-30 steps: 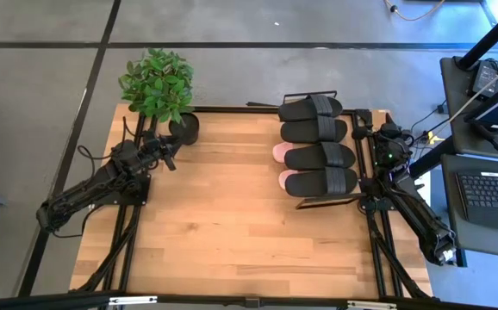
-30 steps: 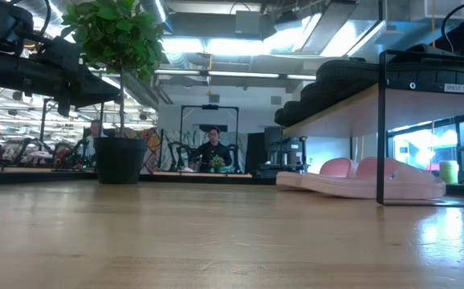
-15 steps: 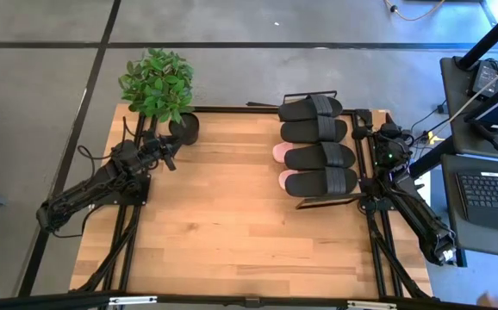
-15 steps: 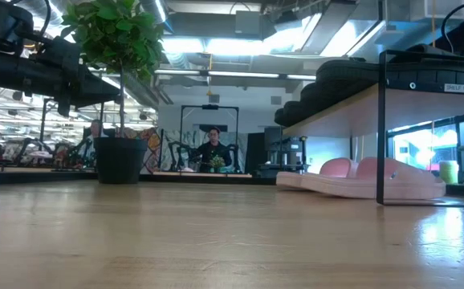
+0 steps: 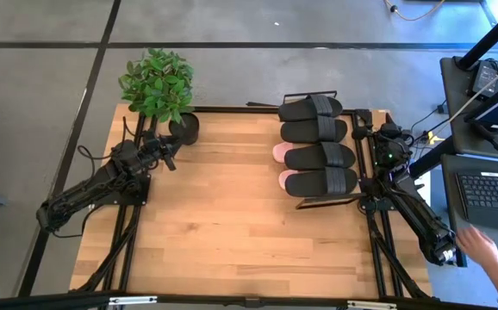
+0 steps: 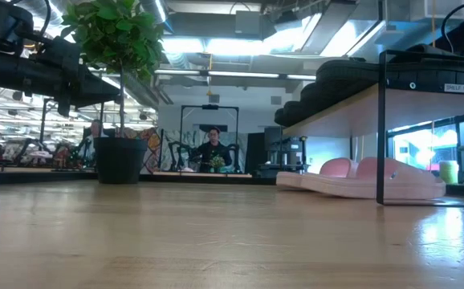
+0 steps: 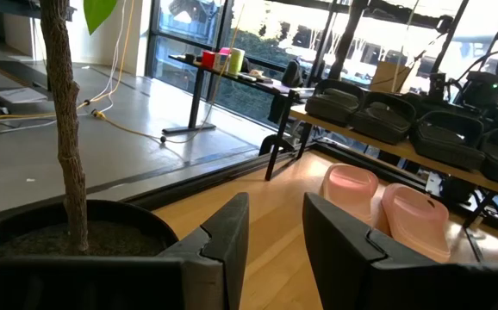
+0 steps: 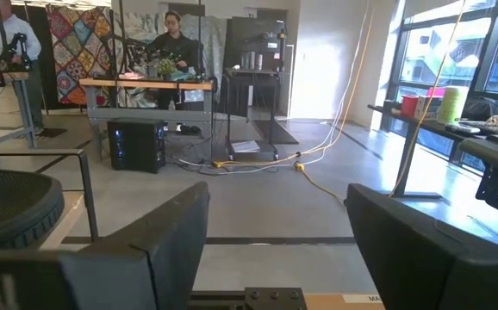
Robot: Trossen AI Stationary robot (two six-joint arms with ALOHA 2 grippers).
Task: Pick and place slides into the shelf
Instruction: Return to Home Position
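Four black slides (image 5: 318,145) lie side by side on top of the shelf (image 5: 327,201) at the table's far right. In the low view they sit on its board (image 6: 352,99). Two pale pink slides (image 6: 368,178) rest on the tabletop under the board, their ends showing (image 5: 281,165) in the high view. My left gripper (image 5: 172,160) hovers mostly shut beside the plant pot, far from the shelf; its wrist view (image 7: 275,215) faces the pink slides (image 7: 378,198). My right gripper (image 5: 380,127) is open (image 8: 275,232) at the table's right edge beside the shelf, pointing past the far edge.
A potted plant (image 5: 156,86) stands at the far left corner, its pot (image 7: 59,232) close to my left fingers. The wooden tabletop (image 5: 232,232) stretches between the arms. A person's hand (image 5: 483,250) shows off the table's right side, near a keyboard (image 5: 490,191).
Both arms and all slides have kept still. A person's hand has come into the high view off the table's right side, near the base of my right arm.
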